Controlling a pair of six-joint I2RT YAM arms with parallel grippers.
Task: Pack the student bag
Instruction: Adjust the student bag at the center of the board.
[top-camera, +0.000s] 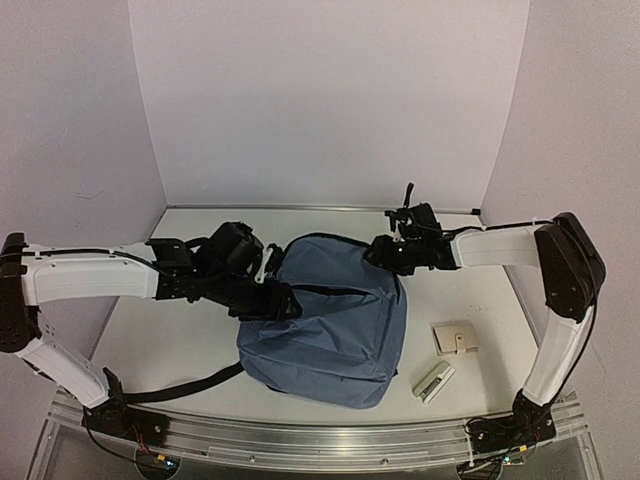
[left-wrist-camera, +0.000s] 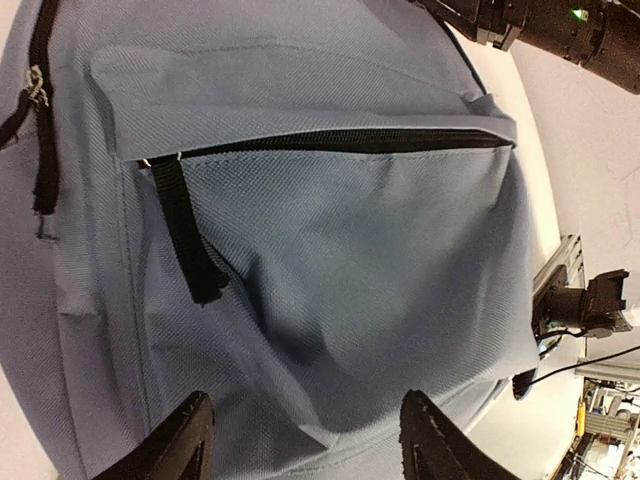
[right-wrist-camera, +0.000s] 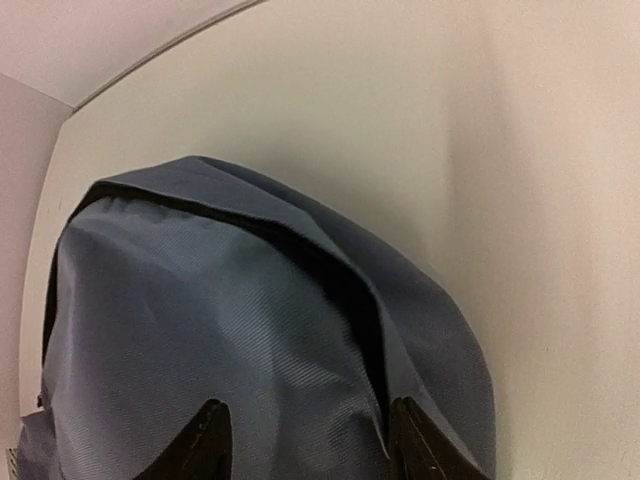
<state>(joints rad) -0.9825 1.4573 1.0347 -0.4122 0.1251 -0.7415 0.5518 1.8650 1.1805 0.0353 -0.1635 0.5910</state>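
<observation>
The student bag (top-camera: 335, 325), a dusty-blue backpack, lies flat in the middle of the table. My left gripper (top-camera: 283, 300) hovers over its left upper part. In the left wrist view the jaws (left-wrist-camera: 305, 445) stand wide apart above the front panel (left-wrist-camera: 340, 260), holding nothing. The front pocket's black zipper (left-wrist-camera: 330, 140) runs across above them. My right gripper (top-camera: 388, 252) is at the bag's top right edge. In the right wrist view it (right-wrist-camera: 305, 445) is open over the blue fabric (right-wrist-camera: 190, 320), beside a dark gap (right-wrist-camera: 345, 285) along the top seam.
A small beige wallet-like case (top-camera: 455, 338) and a white-and-green box (top-camera: 434, 381) lie on the table to the right of the bag. A black strap (top-camera: 185, 388) trails from the bag toward the left arm's base. White walls enclose the table on three sides.
</observation>
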